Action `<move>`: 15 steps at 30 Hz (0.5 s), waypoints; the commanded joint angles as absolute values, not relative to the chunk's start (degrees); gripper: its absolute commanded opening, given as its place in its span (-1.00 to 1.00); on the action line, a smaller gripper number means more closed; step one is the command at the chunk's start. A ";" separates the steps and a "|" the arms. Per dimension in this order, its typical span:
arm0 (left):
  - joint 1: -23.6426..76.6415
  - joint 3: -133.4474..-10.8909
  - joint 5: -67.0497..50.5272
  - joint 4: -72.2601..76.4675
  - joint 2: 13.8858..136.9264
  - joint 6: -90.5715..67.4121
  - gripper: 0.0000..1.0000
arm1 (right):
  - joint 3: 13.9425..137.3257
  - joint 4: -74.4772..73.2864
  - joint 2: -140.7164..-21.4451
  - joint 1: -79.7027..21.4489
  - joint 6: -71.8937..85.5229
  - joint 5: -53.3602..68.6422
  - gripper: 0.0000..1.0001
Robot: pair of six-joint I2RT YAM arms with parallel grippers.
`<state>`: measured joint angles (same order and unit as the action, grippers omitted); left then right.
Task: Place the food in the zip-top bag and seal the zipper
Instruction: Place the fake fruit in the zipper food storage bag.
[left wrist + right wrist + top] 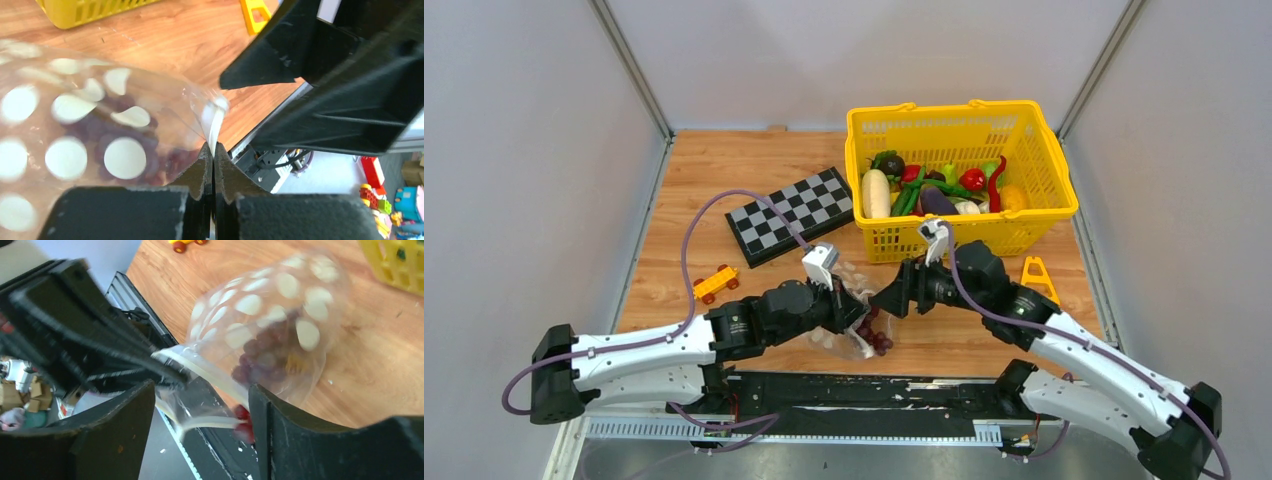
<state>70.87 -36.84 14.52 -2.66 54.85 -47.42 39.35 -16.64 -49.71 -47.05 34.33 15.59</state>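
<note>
Wood worktop [724,170]: pale planks between grey walls; both arm bases sit at the near edge.
Left arm: stretched from the near-left base toward centre, wrist well above the worktop.
Left hand [213,150]: clenched. Left wrist view shows the fingers pressed together with a thin pale fold of the zip-top bag [65,115] pinched between them at its mouth edge.
Right arm: comes in from near right, elbow raised, forearm angled down toward centre, facing the left hand.
Right hand [202,387]: released, fingers spread wide on either side of the bag's mouth. Contact with the plastic cannot be told.
Bag position: centre of the worktop's near edge, between the 2 hands; clear plastic with white dots.
Zipper [200,371]: pale strip. Its 2 runs stand apart, so the mouth gapes.
Grape bunch [265,352]: dark purple, inside the bag; a few redder grapes show at the mouth end, just beside 1 finger of the right hand.
Basket [1014,235]: yellow, far right, beyond the right hand. It holds a cream-white vegetable [876,193], a red round fruit [971,180], and green and purple pieces.
Checkerboard [792,215]: flat, left of the basket, beyond the left hand.
Toy car [714,283]: orange, just beyond the left forearm.
Triangular piece [1032,264]: yellow, beside the basket's near-right corner.
Obstruction: from above, the 2 hands cover the bag's mouth.
</note>
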 commanded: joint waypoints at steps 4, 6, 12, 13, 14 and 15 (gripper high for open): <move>70.45 -35.51 18.01 1.53 50.36 -48.75 -1.00 | 40.80 -22.66 -40.42 -47.22 29.77 8.90 0.38; 70.40 -35.44 18.12 0.71 50.42 -49.12 -1.00 | 38.42 -24.21 -37.88 -47.25 32.28 4.90 0.33; 70.25 -36.42 18.53 -1.99 52.03 -49.98 -1.00 | 26.97 -16.44 -30.33 -47.47 40.35 7.90 0.22; 70.23 -36.93 18.70 -2.53 52.35 -50.09 -1.00 | 25.36 -15.56 -29.28 -48.03 41.30 7.88 0.23; 70.22 -37.14 18.73 -2.88 52.66 -50.10 -1.00 | 24.30 -14.86 -28.55 -48.59 41.21 7.62 0.25; 70.15 -37.44 18.86 -3.17 52.85 -50.17 -1.00 | 23.70 -14.68 -28.23 -49.11 41.02 7.08 0.28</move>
<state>70.41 -35.40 17.12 -2.52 52.10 -49.15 26.55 -19.22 -30.30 -47.44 37.30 8.21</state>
